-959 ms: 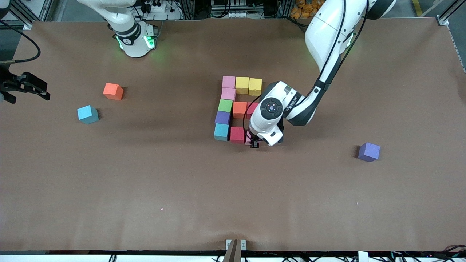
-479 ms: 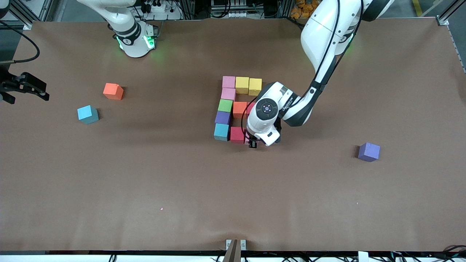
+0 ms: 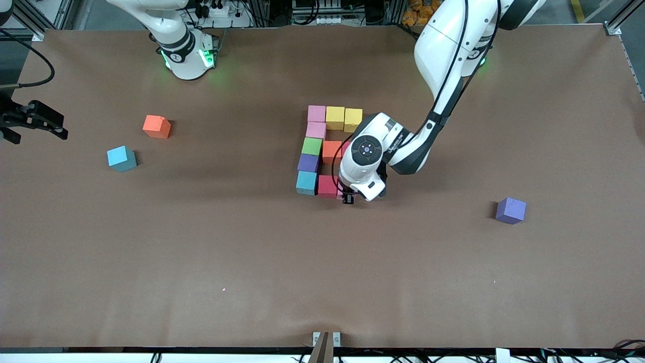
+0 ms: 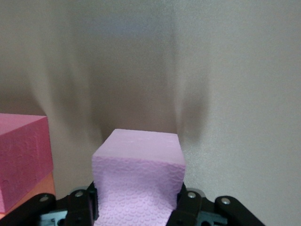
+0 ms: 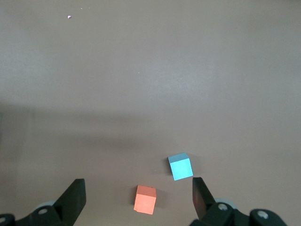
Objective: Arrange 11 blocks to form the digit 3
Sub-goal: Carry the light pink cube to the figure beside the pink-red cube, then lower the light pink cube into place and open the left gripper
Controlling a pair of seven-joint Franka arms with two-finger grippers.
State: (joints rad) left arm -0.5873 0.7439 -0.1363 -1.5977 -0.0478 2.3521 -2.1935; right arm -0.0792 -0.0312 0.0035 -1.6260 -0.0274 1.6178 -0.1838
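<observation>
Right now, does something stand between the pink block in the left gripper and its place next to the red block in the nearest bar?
Nothing visible does. The left gripper is shut on the pink block, already beside the red block that ends the nearest bar. The wrist view shows the red block on one side of it and bare table on the other. The right gripper waits, open.

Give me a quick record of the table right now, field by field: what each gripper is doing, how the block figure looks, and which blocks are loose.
left gripper: shut on the pink block, at the figure's row nearest the front camera, beside the red block
right gripper: open, waiting high over the right arm's end of the table
figure: ten blocks placed; the pink one would be the eleventh
loose blocks: orange block, cyan block, purple block, each apart from the figure
</observation>
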